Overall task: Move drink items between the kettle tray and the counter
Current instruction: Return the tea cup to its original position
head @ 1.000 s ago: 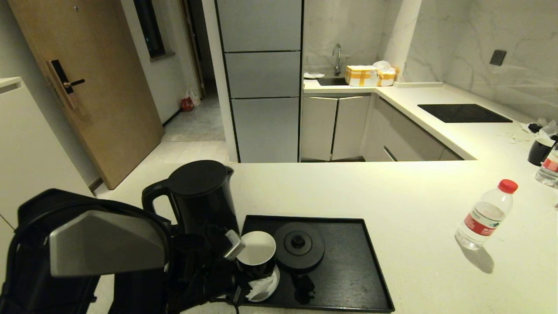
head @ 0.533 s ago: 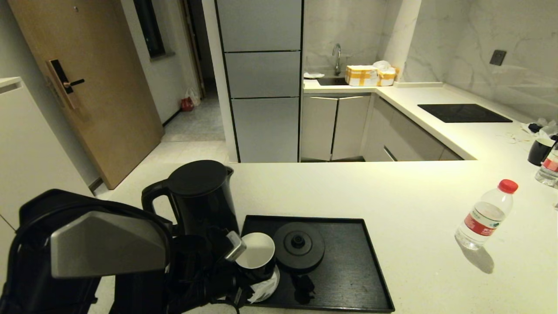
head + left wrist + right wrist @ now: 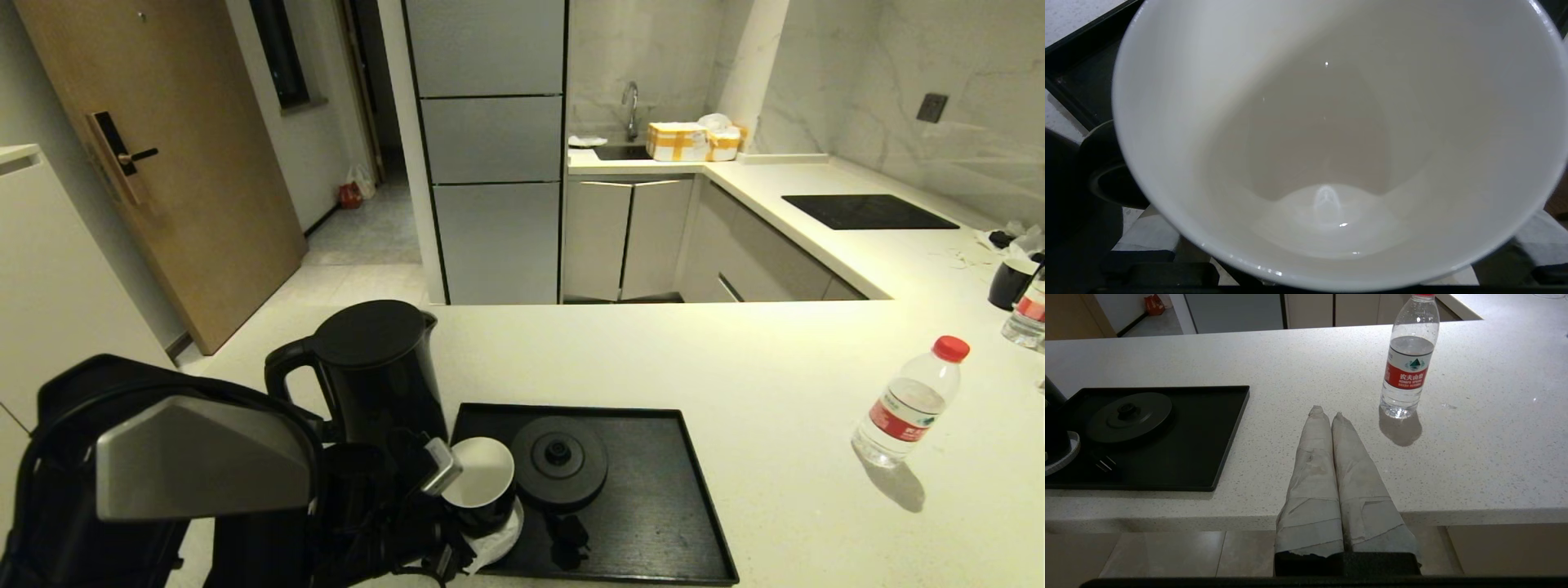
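The small black cup [image 3: 483, 482], white inside, hangs tilted over the near left corner of the black kettle tray [image 3: 653, 506], above the white saucer [image 3: 502, 535]. My left gripper [image 3: 459, 490] is shut on the cup. In the left wrist view the cup's white inside [image 3: 1331, 134] fills the picture, with a taped finger [image 3: 1149, 234] on each side. The tall black kettle [image 3: 380, 371] stands on the cream counter [image 3: 735, 359] just left of the tray. The water bottle [image 3: 910, 404] [image 3: 1408, 363] stands upright at the right. My right gripper [image 3: 1326, 413] is shut and empty over the counter's front edge.
The round kettle base disc [image 3: 559, 461] [image 3: 1128, 416] lies on the tray [image 3: 1200, 428]. A second black cup [image 3: 1011, 283] and another bottle [image 3: 1029, 314] stand at the far right edge. The black cooktop [image 3: 869, 212] is at the back right.
My left gripper and the cup have shifted slightly down and towards the near left. Kettle, bottle and tray have not moved.
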